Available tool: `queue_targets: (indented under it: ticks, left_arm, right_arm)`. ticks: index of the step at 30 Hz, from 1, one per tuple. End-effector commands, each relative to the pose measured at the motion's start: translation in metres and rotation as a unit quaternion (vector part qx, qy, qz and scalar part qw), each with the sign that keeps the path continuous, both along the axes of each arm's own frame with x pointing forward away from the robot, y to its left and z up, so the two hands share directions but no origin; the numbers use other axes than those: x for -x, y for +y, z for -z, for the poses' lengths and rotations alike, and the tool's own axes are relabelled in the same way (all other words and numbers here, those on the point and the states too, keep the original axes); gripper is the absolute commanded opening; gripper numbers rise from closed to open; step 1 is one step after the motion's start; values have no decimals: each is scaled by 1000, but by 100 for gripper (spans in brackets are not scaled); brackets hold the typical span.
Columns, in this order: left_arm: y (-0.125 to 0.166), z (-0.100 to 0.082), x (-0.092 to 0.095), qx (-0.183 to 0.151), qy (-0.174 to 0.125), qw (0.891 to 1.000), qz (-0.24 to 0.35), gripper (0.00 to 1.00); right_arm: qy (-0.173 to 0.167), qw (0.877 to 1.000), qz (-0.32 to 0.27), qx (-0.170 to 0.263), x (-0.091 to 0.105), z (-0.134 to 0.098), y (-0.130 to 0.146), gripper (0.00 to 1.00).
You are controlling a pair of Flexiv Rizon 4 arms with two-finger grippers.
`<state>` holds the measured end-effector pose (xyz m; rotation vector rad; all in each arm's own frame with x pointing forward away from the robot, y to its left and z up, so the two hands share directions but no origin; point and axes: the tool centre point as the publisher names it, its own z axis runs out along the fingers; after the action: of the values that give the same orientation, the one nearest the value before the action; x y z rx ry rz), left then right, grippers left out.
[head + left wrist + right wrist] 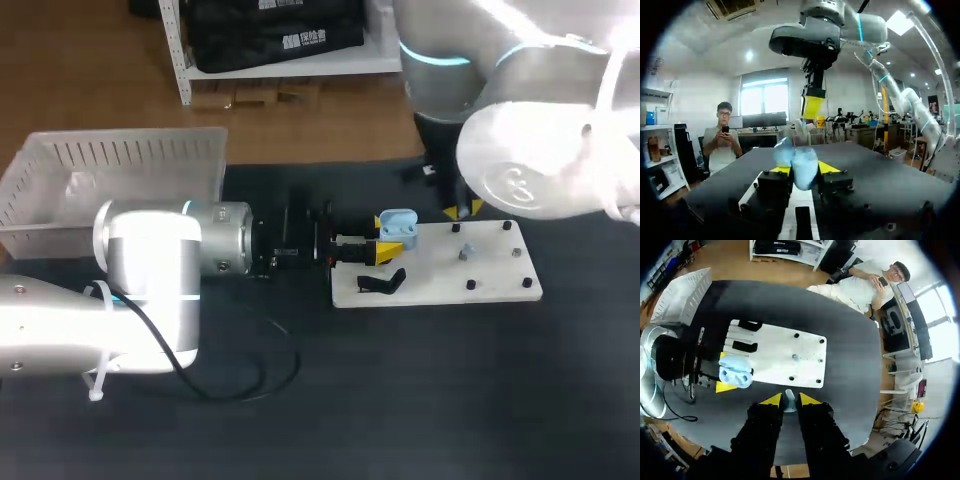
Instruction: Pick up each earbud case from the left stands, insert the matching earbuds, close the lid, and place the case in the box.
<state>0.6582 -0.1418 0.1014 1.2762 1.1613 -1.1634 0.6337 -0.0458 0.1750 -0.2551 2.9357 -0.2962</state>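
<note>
Open-lidded earbud case [397, 226], facing upward, is clamped by left gripper [387, 236] at white board's [490, 290] edge; earbud [789, 396] is pinched by right gripper [789, 402].

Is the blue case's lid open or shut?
Open: the case in the left gripper shows its lid raised and wells exposed.

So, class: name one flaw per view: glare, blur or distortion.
Head view: glare blows out the right arm. Left wrist view: the earbud case in the left gripper is blurred. Right wrist view: the fisheye curves the table edge beyond the right gripper and its earbud.
</note>
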Motion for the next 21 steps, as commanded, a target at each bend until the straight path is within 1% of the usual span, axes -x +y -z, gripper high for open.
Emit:
queue_targets:
  ticks: [1,5,21]
  left_arm:
    - [0,0,-2,0,0,1000,2,0]
    - [0,0,-2,0,0,1000,2,0]
    - [0,0,-2,0,0,1000,2,0]
  right_arm:
    - [3,1000,-2,10,8,-12,20,0]
    - [8,1000,-4,7,13,-11,33,0]
    - [8,1000,-4,7,13,-11,33,0]
